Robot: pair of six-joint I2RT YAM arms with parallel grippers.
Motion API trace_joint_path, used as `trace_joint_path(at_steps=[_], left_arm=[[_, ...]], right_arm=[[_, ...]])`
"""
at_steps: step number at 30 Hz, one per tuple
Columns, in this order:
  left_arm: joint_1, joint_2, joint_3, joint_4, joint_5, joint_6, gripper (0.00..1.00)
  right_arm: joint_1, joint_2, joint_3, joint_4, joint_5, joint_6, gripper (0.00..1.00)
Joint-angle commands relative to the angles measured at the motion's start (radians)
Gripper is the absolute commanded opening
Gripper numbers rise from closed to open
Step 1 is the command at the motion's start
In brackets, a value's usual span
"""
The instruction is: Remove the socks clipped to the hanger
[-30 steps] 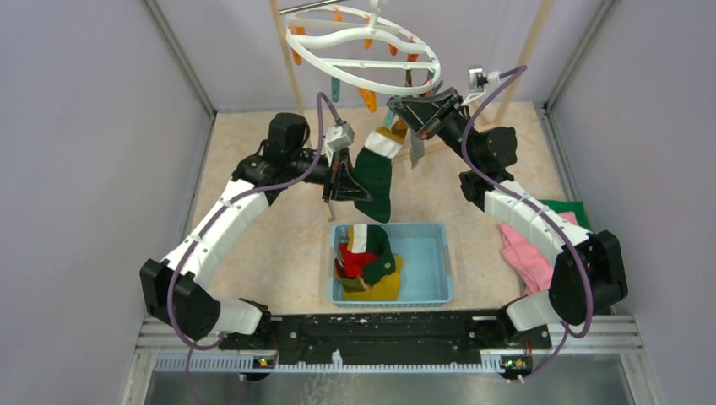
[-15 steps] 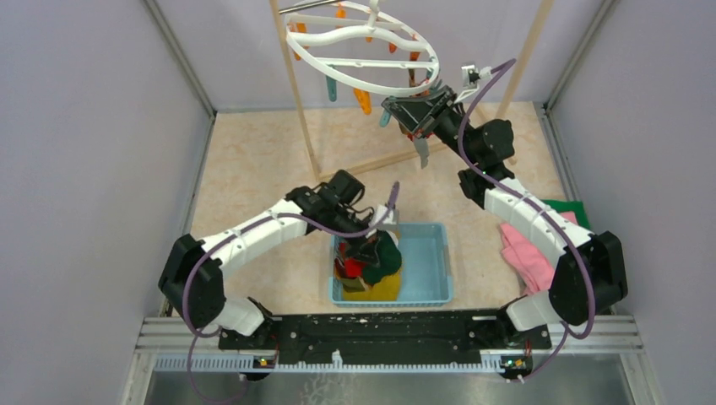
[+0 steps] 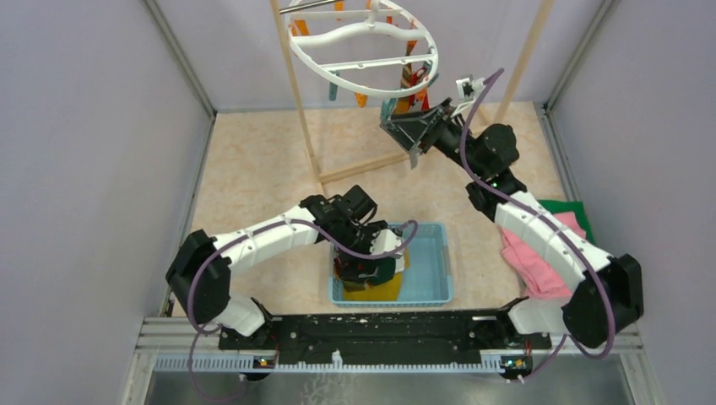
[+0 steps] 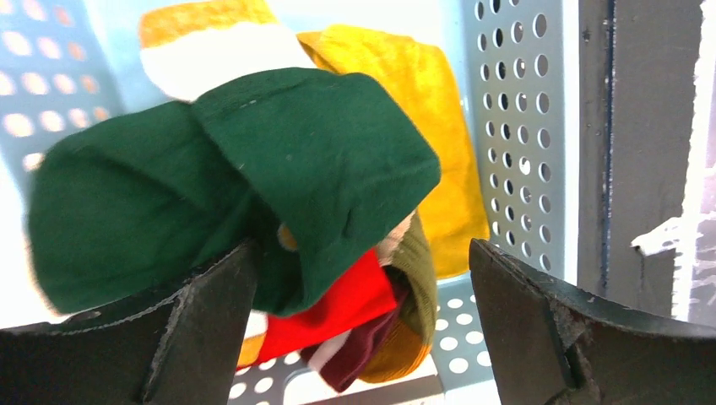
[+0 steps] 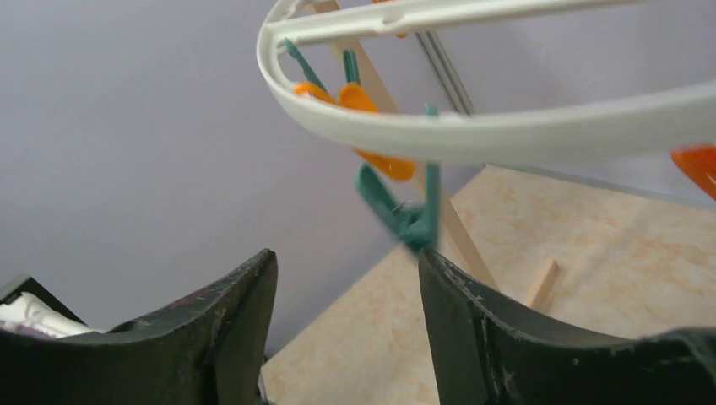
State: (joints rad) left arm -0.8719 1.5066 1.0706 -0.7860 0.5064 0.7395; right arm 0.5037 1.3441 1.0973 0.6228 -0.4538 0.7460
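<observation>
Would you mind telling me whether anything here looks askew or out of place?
The hanger looks tilted off level above the open right pincer. In the blue bin, the socks lie in a crumpled heap below the open left pincer. Nothing looks damaged or spilled.

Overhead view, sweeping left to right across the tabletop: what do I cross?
wooden rack's left post → blue basket → pink cloth. The green cloth lies partly under the pink one, so it is left unplaced.
</observation>
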Motion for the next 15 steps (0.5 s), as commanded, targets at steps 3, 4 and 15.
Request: trace_joint_path(at_steps=[3, 4, 15], left_arm=[[0.03, -0.126, 0.086, -0.068, -0.041, 0.064, 0.99], [0.039, -0.129, 0.097, -0.082, -0.034, 0.066, 0.99], [0.084, -0.145, 0.198, -0.166, 0.048, 0.067, 0.99]], right_arm=[[-0.017, -0.266, -0.138, -0.237, 0.159, -0.225, 0.8], [-0.021, -0.295, -0.169, -0.272, 0.204, -0.264, 0.85], [-0.14, -0.022, -0.206, 0.038, 0.437, -0.643, 0.99]])
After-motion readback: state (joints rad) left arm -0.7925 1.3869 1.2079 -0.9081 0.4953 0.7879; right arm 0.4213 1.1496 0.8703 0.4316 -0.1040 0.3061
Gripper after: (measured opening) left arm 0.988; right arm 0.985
